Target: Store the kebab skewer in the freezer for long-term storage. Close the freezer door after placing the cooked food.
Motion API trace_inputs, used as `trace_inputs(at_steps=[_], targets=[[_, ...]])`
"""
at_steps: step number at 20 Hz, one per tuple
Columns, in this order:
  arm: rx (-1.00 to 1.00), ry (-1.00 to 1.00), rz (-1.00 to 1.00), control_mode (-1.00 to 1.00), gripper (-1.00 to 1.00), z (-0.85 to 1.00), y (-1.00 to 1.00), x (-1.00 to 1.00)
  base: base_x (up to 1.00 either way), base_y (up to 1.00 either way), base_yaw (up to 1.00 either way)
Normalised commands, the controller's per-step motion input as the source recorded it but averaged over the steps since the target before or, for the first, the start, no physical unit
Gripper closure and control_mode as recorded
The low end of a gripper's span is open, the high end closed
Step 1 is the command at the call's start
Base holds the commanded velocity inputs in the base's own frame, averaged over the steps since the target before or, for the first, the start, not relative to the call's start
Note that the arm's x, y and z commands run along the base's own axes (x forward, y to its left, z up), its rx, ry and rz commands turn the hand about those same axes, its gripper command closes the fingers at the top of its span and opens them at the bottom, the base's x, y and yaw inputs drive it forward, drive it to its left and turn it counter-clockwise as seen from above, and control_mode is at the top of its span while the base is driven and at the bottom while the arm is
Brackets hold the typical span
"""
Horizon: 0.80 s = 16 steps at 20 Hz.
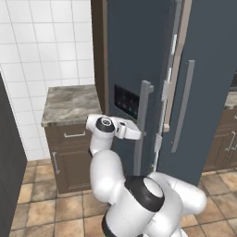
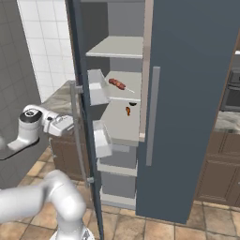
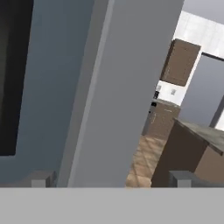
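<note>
Slate-blue panels take up most of what I see: the freezer stands tall across the middle and right of the right base view, its pale grey shelves exposed in the gap. The freezer door with the small dark dispenser panel is swung partly open; in the left base view it fills the upper centre, its long grey handle running down just right of the panel. In the right base view I see that door edge-on, with two grey inner bins facing the shelves.

Low at the left of the left base view sits a brown cabinet with a marble surface.

My gripper is against the door's outer face at the handle, fingers spread wide apart with the handle rising between them in the hand view; they hold nothing.

On the middle shelf, upper centre of the right base view, lies the kebab skewer: reddish-brown chunks bunched at one end of a thin pale stick.
</note>
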Motion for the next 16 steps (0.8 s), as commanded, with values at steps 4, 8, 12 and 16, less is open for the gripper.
trace_inputs(at_steps=[4,8,12,16], targets=[[0.23,0.01,0.15,-1.00,-1.00,0.21,-0.84,0.03,0.00,0.00,0.00],[0.28,0.00,0.21,-1.00,-1.00,0.19,-0.77,0.05,0.00,0.00,0.00],[0.22,0.01,0.24,-1.00,-1.00,0.16,-0.58,0.12,0.00,0.00,0.00],[0.18,0.09,0.27,-1.00,-1.00,0.39,-0.43,0.20,0.00,0.00,0.00]])
